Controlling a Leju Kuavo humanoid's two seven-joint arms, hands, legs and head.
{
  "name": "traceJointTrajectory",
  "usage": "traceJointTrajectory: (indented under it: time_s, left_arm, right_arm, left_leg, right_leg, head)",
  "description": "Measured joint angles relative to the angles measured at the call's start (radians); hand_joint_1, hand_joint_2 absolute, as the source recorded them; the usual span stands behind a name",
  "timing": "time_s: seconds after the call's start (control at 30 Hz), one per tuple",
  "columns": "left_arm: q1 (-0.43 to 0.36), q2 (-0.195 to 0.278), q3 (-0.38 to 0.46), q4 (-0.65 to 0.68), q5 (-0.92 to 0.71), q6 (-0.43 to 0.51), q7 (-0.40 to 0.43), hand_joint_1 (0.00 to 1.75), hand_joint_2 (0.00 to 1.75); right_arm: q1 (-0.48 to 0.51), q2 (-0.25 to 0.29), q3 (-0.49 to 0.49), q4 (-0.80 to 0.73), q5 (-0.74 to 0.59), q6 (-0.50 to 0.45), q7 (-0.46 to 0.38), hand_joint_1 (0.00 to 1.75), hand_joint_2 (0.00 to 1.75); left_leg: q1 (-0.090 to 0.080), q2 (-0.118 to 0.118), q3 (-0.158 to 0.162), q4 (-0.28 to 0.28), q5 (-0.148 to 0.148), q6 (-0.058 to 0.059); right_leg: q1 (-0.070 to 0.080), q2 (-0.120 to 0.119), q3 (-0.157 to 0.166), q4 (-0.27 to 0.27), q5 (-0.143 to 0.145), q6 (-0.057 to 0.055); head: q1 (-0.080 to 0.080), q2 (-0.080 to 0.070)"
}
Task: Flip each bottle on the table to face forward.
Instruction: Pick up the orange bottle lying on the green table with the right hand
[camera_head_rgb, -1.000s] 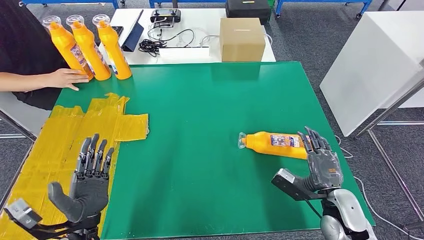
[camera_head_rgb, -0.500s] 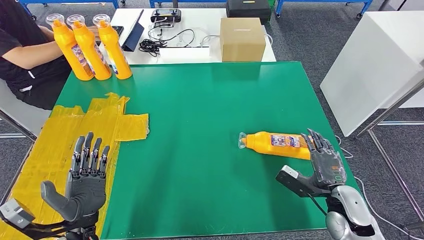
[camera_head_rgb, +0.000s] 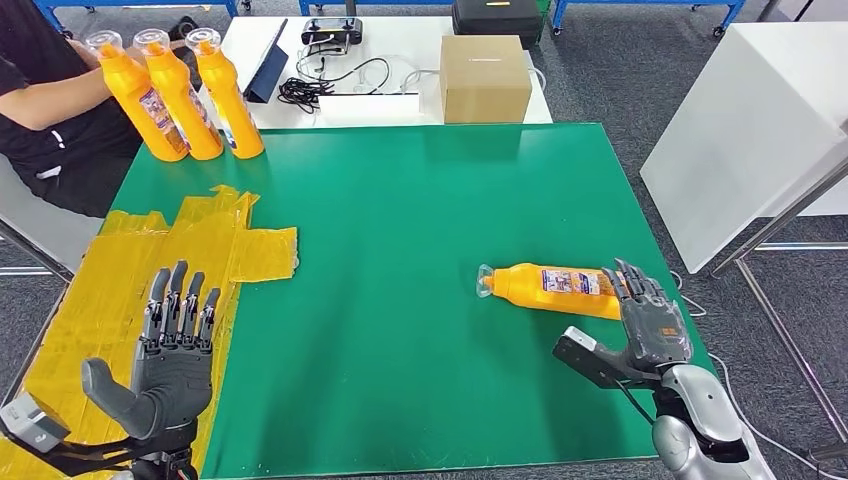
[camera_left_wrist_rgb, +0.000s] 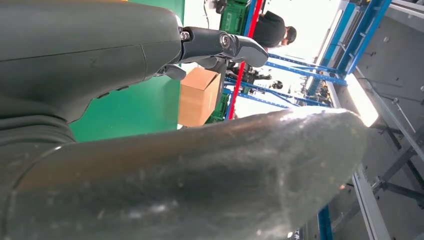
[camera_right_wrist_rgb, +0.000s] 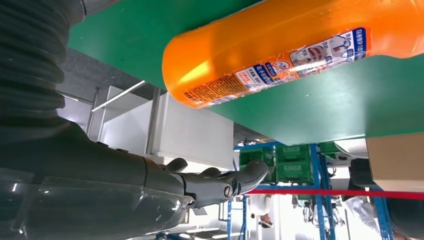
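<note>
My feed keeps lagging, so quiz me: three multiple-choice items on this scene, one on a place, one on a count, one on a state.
1. Where does the lying bottle rest?
A. on the yellow tape patch
B. on the green mat near the right hand
C. on the white table

2. How many bottles stand upright at the mat's far left corner?
A. two
B. three
C. five

3. What is the right hand doing?
A. open beside the bottle's base
B. lifting the bottle
C. pressing the cardboard box

Key: 1 B, it lies on its side on the green mat by that hand. 2 B, three upright bottles stand in a row. 3 A, its fingers are spread, nothing held.
</note>
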Motion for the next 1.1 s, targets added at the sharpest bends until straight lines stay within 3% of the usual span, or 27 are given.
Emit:
traceJointTrajectory:
  time_s: [1.1]
  left_arm:
    - [0.0, 0.0, 0.0, 0.0, 0.0, 0.0, 0.0, 0.0, 0.0]
  right_arm:
    - [-0.002, 0.0, 0.001, 0.014, 0.0, 0.0, 0.003, 0.0, 1.75]
  left_leg:
    - [0.0, 0.0, 0.0, 0.0, 0.0, 0.0]
  right_leg:
    - [0.0, 0.0, 0.0, 0.0, 0.0, 0.0]
  head:
    - [0.0, 0.0]
